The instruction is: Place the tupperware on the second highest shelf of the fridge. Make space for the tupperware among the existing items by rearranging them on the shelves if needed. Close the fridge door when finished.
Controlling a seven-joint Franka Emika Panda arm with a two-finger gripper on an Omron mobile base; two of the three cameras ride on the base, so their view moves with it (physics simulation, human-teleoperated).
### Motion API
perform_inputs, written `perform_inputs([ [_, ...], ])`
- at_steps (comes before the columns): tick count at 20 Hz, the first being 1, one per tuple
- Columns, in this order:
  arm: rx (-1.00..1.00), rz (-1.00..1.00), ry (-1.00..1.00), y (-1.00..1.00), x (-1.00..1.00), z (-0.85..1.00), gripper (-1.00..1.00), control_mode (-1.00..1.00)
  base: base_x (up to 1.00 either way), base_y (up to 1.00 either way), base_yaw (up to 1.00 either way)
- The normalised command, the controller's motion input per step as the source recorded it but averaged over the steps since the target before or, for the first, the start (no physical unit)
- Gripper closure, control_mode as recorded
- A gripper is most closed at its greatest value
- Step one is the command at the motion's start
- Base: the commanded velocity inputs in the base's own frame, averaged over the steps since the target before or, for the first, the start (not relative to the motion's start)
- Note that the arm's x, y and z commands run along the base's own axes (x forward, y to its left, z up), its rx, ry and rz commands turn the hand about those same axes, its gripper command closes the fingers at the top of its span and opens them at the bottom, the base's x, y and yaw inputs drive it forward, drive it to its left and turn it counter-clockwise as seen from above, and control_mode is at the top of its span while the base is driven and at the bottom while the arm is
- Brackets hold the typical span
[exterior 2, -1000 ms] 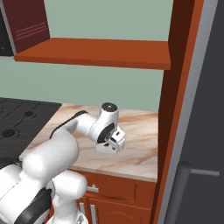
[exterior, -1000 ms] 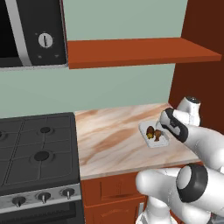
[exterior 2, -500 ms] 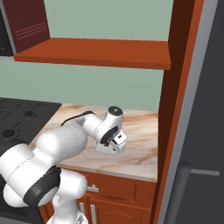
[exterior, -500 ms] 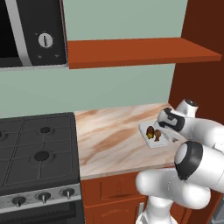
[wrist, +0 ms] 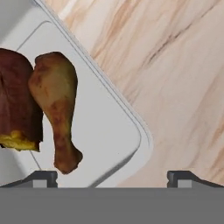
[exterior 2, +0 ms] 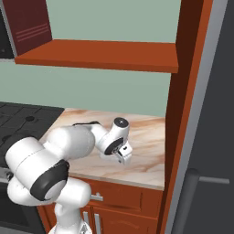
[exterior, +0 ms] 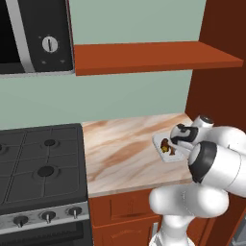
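The tupperware (exterior: pixel 160 142) is a shallow white container on the marble counter, near its right end. It holds a brown drumstick (wrist: pixel 57 109) and a darker piece of food (wrist: pixel 15 100). My gripper (exterior: pixel 178 144) hovers low over the container's right side, with its jaws open. In the hand view the gripper (wrist: pixel 113 178) straddles a rounded corner of the tupperware (wrist: pixel 105 131), one fingertip (wrist: pixel 41 177) over the container and the other over the counter. The grey fridge door (exterior 2: pixel 217 114) with its bar handle (exterior 2: pixel 185 196) stands at the far right. The shelves and existing items are out of view.
A red-brown cabinet side (exterior 2: pixel 183 91) stands between the counter and the fridge. A wooden wall shelf (exterior: pixel 153 55) hangs above the counter (exterior: pixel 120 153). To the left are a gas stove (exterior: pixel 38 163) and a microwave (exterior: pixel 33 38).
The hand has sunk a little lower and closer to the tupperware, and the elbow has swung forward. The jaws have stayed open. The tupperware has not moved.
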Motion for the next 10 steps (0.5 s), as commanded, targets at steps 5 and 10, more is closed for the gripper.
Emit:
perform_inputs([
  [5,0.0,-0.05,0.0,0.0,0.08,-0.29,-1.0,-1.0,0.0,0.0,0.0],
  [10,0.0,-0.05,0.0,0.08,0.15,-0.2,-1.0,-1.0,0.0,0.0,0.0],
])
